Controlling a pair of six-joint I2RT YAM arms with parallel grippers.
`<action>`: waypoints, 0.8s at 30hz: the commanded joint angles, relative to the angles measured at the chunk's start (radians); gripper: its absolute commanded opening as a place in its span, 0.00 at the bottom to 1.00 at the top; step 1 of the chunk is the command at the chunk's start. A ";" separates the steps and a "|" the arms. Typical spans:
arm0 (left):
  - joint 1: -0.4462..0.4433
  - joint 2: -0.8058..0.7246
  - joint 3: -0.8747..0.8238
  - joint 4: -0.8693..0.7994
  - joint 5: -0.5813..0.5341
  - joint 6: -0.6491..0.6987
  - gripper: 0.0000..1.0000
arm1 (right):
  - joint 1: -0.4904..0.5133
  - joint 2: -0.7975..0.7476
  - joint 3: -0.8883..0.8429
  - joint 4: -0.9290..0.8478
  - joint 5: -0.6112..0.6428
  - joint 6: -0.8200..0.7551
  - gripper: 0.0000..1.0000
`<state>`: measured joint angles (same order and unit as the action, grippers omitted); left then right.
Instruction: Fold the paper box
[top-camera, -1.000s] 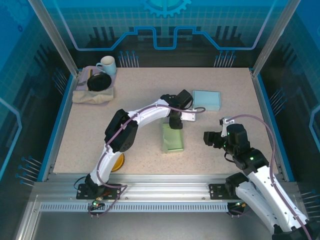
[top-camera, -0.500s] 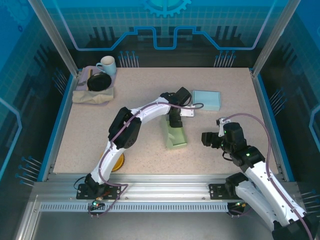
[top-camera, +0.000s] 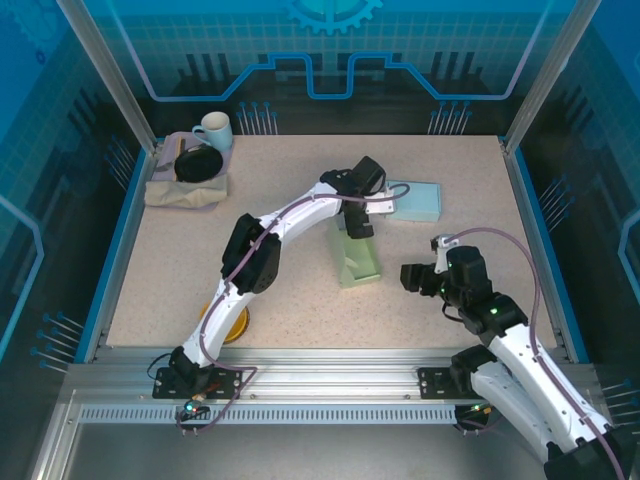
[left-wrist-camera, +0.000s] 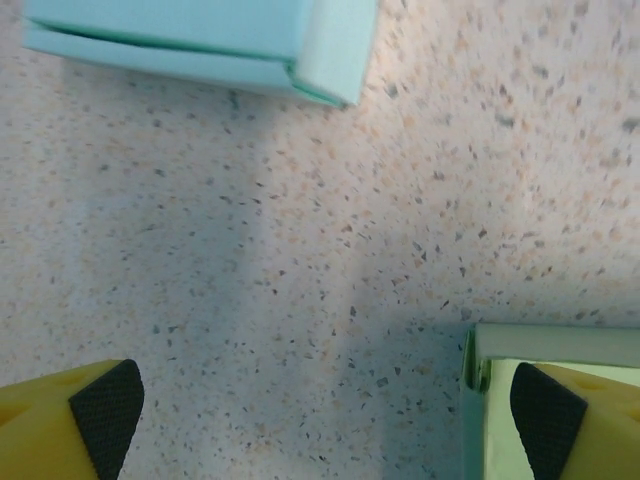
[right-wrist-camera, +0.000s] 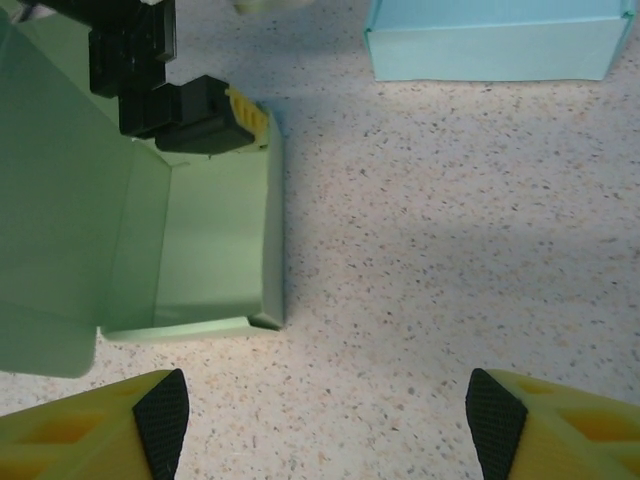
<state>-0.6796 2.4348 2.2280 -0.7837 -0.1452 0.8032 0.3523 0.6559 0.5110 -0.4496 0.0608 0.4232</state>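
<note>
Top external: the left gripper (top-camera: 356, 228) stands over the far end of the pale green, half-folded paper box (top-camera: 360, 265), which has slid and turned a little toward the right gripper (top-camera: 408, 278) within the last second; the light blue closed cardboard box (top-camera: 413, 200) lies just beyond it.

Left wrist: the jaws have sprung wide and hold nothing; one pad (left-wrist-camera: 545, 410) hangs inside the green box's corner (a release, probably ahead of a fresh grip on a wall).

Right wrist: that gripper's jaws are spread and empty, near the box's side; two walls stand while a broad panel is still raised, so the folding looks only part done.
</note>
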 joint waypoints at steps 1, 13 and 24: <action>0.006 -0.022 0.058 -0.084 0.064 -0.126 0.98 | -0.013 0.050 -0.013 0.128 -0.068 0.068 0.75; 0.013 -0.116 0.129 -0.092 0.015 -0.317 0.98 | 0.080 0.285 0.127 0.174 -0.038 0.053 0.75; 0.030 -0.210 0.130 -0.124 -0.007 -0.584 0.98 | 0.190 0.284 0.196 0.148 0.020 0.031 0.75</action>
<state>-0.6624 2.2642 2.3337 -0.8680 -0.1516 0.3405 0.5224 0.9382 0.6701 -0.3126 0.0650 0.4671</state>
